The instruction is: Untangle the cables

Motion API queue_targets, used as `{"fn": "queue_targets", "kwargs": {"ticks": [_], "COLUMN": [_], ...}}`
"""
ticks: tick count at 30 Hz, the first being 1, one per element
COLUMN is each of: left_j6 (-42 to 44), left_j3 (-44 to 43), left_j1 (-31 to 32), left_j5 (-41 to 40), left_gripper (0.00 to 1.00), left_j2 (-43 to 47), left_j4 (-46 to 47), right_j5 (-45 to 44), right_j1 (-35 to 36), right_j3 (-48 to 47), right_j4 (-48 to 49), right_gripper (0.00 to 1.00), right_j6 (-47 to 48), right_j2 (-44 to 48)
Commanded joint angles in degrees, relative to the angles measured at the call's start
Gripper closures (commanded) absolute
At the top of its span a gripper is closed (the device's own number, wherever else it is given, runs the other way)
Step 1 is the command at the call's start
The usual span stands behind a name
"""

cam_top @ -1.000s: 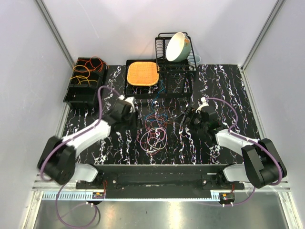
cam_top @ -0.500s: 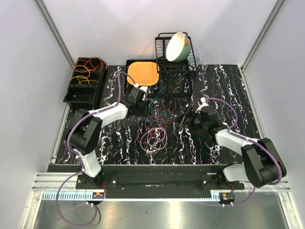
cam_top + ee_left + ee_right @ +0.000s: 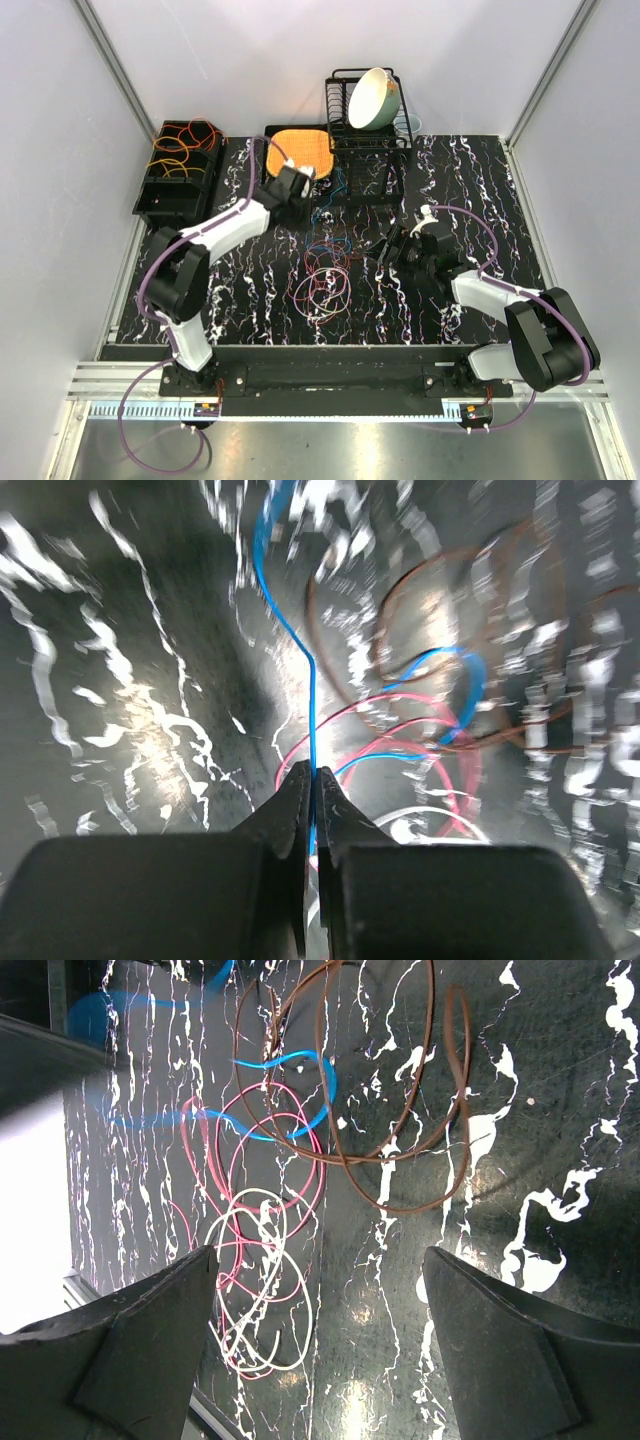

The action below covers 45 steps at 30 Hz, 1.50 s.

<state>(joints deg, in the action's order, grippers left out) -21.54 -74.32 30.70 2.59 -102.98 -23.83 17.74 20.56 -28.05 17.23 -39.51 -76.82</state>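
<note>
The cables (image 3: 325, 272) lie in a loose tangle at the middle of the black marbled table. In the left wrist view my left gripper (image 3: 311, 772) is shut on a thin blue cable (image 3: 313, 685), which runs taut away from the jaws over pink (image 3: 445, 775) and brown (image 3: 395, 595) loops. From above, the left gripper (image 3: 303, 184) is at the far middle, beside the orange mat. My right gripper (image 3: 388, 246) stands open just right of the tangle. Below its wide jaws (image 3: 318, 1256) lie brown (image 3: 400, 1150), blue (image 3: 300, 1095), pink (image 3: 262, 1150) and white (image 3: 262, 1280) loops.
A black bin (image 3: 178, 190) at the far left holds orange, red and yellow cables. An orange mat (image 3: 298, 152) lies on a black tray at the back. Next to it a wire dish rack (image 3: 345, 140) carries a tilted bowl (image 3: 372, 98).
My left arm has moved a little toward the far side, and its gripper has closed on the blue cable. The right arm has not moved.
</note>
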Motion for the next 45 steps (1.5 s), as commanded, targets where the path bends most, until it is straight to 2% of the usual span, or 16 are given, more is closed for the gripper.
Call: {"fn": "queue_targets", "kwargs": {"ticks": [1, 3, 4, 7, 10, 14, 19, 21, 25, 29, 35, 40, 45], "left_j6": [2.5, 3.4, 4.6, 5.8, 5.1, 2.8, 1.2, 1.2, 0.3, 2.6, 5.1, 5.1, 3.3], "left_j3": [-17.9, -24.6, -30.9, -39.8, -41.4, -36.3, -21.3, -14.7, -7.1, -5.2, -6.9, -8.4, -8.9], "left_j1": [0.4, 0.8, 1.4, 2.5, 2.9, 2.9, 3.1, 3.1, 3.3, 4.0, 4.1, 4.2, 4.3], "left_j5": [-2.5, -4.2, -4.4, -4.1, -0.8, 2.4, 9.9, 12.5, 20.2, 26.4, 37.3, 40.9, 44.2], "left_gripper": [1.00, 1.00, 1.00, 1.00, 1.00, 1.00, 1.00, 1.00, 1.00, 1.00, 1.00, 1.00, 1.00], "left_j2": [11.8, 14.5, 15.3, 18.1, 21.7, 26.8, 34.1, 35.1, 35.5, 35.3, 32.9, 32.3, 32.1], "left_j4": [-8.1, -13.2, -14.7, -18.0, -18.4, -18.5, -18.1, -18.0, -15.9, -14.5, -16.1, -15.8, -12.6], "right_j5": [1.0, 0.8, 0.7, 0.4, 0.1, 0.5, 3.4, 6.4, 13.9, 23.8, 36.1, 42.6, 45.5], "right_j1": [-0.4, -0.4, -0.4, -0.4, -0.4, -0.5, -0.5, -0.3, -0.4, -0.4, -0.5, -0.2, 1.9], "right_j3": [-1.4, -1.3, -1.2, -1.0, -0.8, -0.1, -1.1, -2.9, -8.0, -15.3, -22.2, -23.3, -24.3], "right_j4": [1.3, 1.3, 1.3, 1.3, 1.3, 1.2, -2.4, -3.3, -4.1, -5.5, -4.6, 2.9, 4.8], "right_gripper": [0.11, 0.11, 0.11, 0.11, 0.11, 0.12, 0.12, 0.10, 0.08, 0.10, 0.12, 0.16, 0.19], "right_j6": [0.1, 0.1, 0.1, 0.0, -0.1, 0.0, 0.7, 0.6, 0.8, 1.8, 0.9, -4.2, -4.9], "right_j2": [0.3, 0.4, 0.6, 1.0, 1.4, 3.5, 13.3, 18.0, 21.7, 22.1, 19.0, 14.2, 11.5]}}
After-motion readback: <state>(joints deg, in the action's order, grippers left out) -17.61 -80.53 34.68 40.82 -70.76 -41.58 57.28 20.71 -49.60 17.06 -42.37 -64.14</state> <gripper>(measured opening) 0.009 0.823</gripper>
